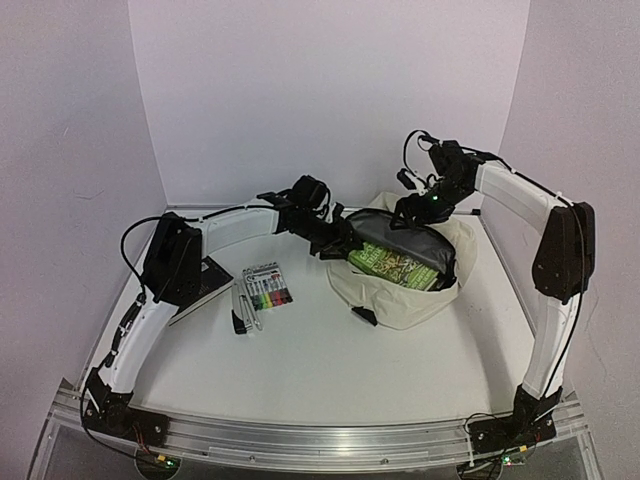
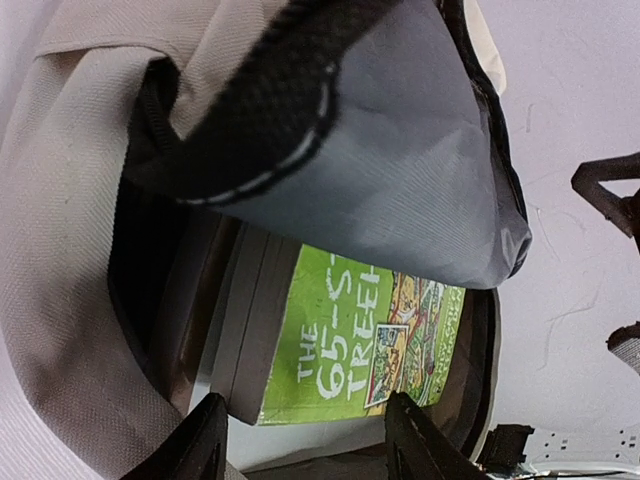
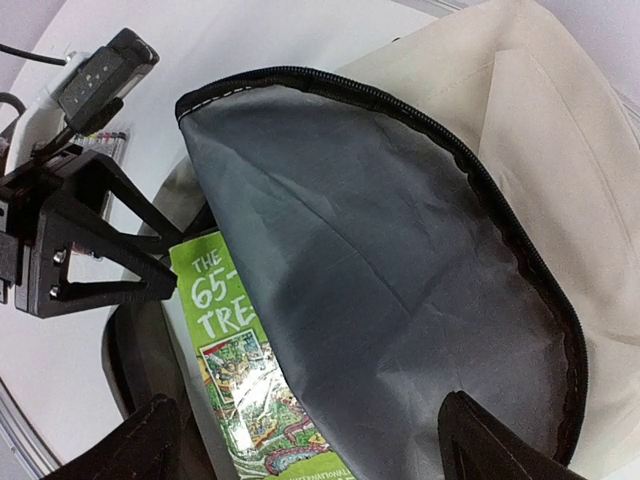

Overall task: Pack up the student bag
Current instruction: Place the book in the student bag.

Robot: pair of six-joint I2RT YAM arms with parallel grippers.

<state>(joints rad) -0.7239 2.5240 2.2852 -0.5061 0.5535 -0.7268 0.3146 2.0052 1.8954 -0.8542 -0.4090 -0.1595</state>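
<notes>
Right wrist view: right fingers (image 3: 480, 445) spread wide over student bag (image 3: 540, 130); left fingers (image 2: 205, 445) apart, seemingly gripping nothing.

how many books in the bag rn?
1. A green-covered book lies inside the open bag, partly under its grey flap. More could be hidden beneath the flap or the book.

We read white lettering on the green book (image 2: 345, 345) just ahead of the left hand (image 2: 305, 440): "THE 65-S… TREEH…", the rest covered by the student bag (image 2: 60, 250). The marker pack (image 1: 270, 287) print stays illegible.
</notes>
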